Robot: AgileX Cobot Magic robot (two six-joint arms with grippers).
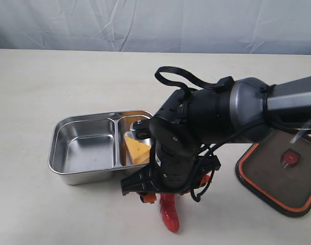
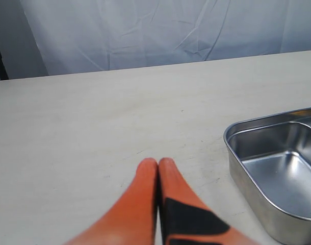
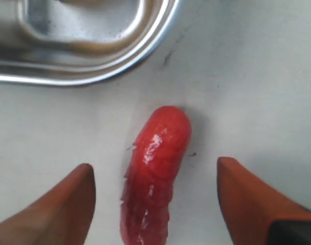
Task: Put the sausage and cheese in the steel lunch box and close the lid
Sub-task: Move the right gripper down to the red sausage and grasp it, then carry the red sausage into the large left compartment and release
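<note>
**Right gripper (image 3: pixel 155 168) straddles the sausage (image 3: pixel 156 173), set for a grasp.**
Its jaws stand spread wide, one on each side of the sausage and touching nothing, likely so they can close across its narrow width. The sausage lies flat on the table (image 1: pixel 43 204) just outside the box (image 1: pixel 56 140), its long axis running toward the rim, rounded end nearest it. The cheese (image 1: pixel 137 150) sits in the smaller compartment. The lid (image 1: pixel 270 176) lies well apart. The left gripper (image 2: pixel 157 164) is pressed together and empty.
</note>
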